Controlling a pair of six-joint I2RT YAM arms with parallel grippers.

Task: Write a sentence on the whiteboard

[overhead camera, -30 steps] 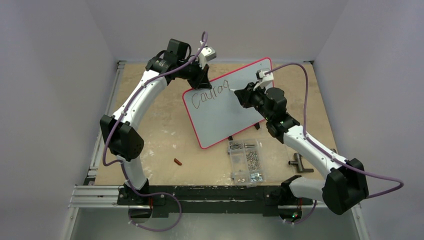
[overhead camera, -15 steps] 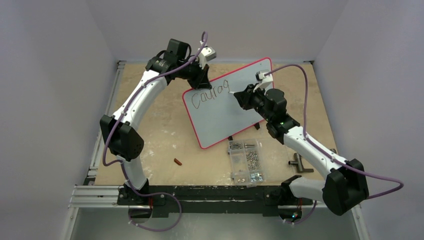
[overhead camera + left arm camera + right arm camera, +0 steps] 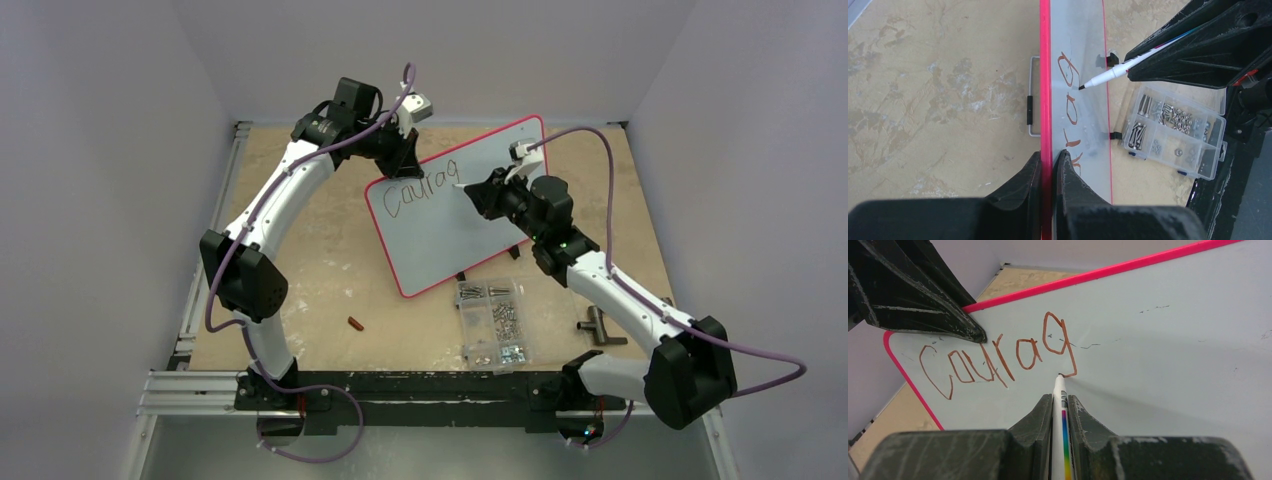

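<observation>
Box of screws point(image 3: 493, 322) just beyond the arm bases. Behind it, whiteboard point(image 3: 450, 235) mid-table. Right gripper point(image 3: 1060, 401) clamped on a marker point(image 3: 1059, 385), tip touching the tail of the "g". So far the sentence point(image 3: 420, 189) reads "Courag". Farthest back, left gripper point(image 3: 1049, 159) pinches the board's pink rim.

Glossy smooth whiteboard point(image 3: 1173, 340), matt wooden table point(image 3: 923, 100)

text: "Courag" point(image 3: 998, 357) | hand-written, brown marker | on whiteboard point(image 3: 1173, 340)
</observation>
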